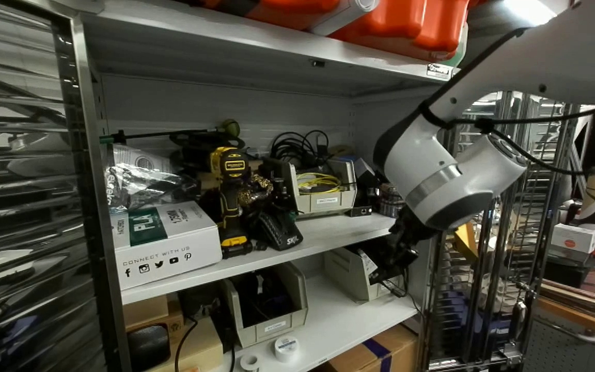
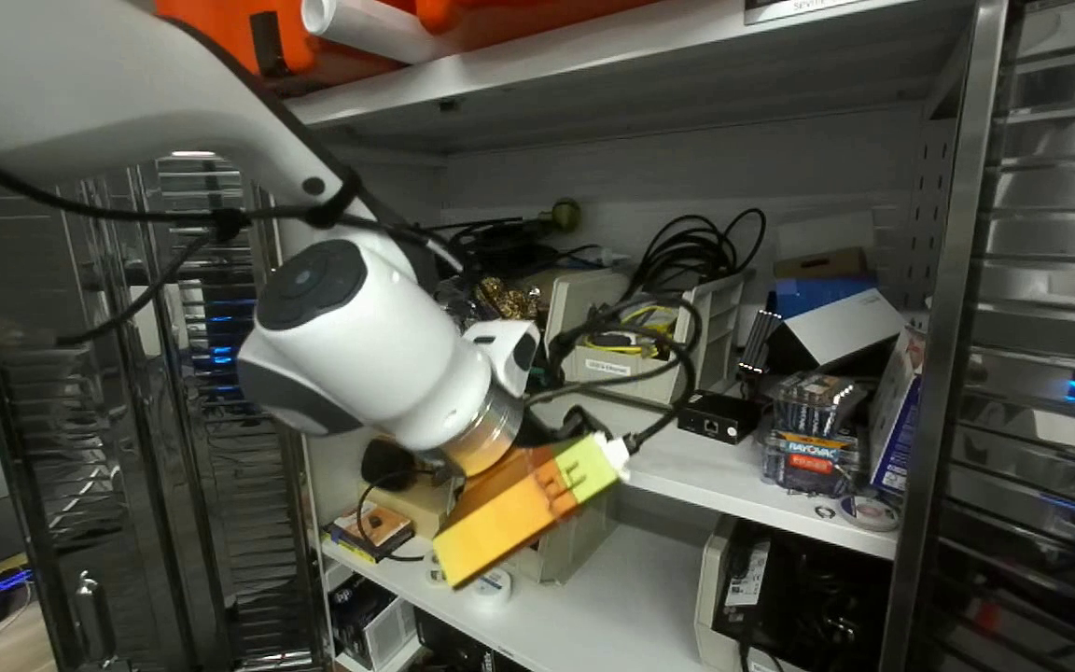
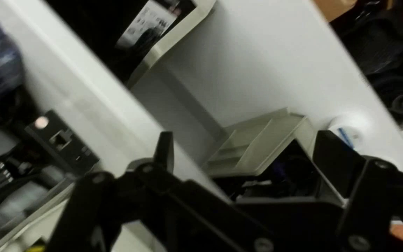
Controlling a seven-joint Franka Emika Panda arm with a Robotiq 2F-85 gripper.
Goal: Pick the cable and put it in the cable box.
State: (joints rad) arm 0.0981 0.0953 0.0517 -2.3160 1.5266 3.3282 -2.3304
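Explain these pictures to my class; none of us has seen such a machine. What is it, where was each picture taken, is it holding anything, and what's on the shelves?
This is a robot arm. Two pictures show it from outside; the third looks from its wrist, past the gripper, which stands open, holding nothing. The upper shelf carries, among other things, a black-and-yellow drill and a labelled bin with yellow cable inside. The lower shelf has more bins and a white roll.

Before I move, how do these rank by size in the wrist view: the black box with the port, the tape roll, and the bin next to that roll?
Largest to smallest, as seen:
1. Bin, partly hidden
2. Black box
3. Tape roll, partly hidden
The second may look bigger by being nearer.
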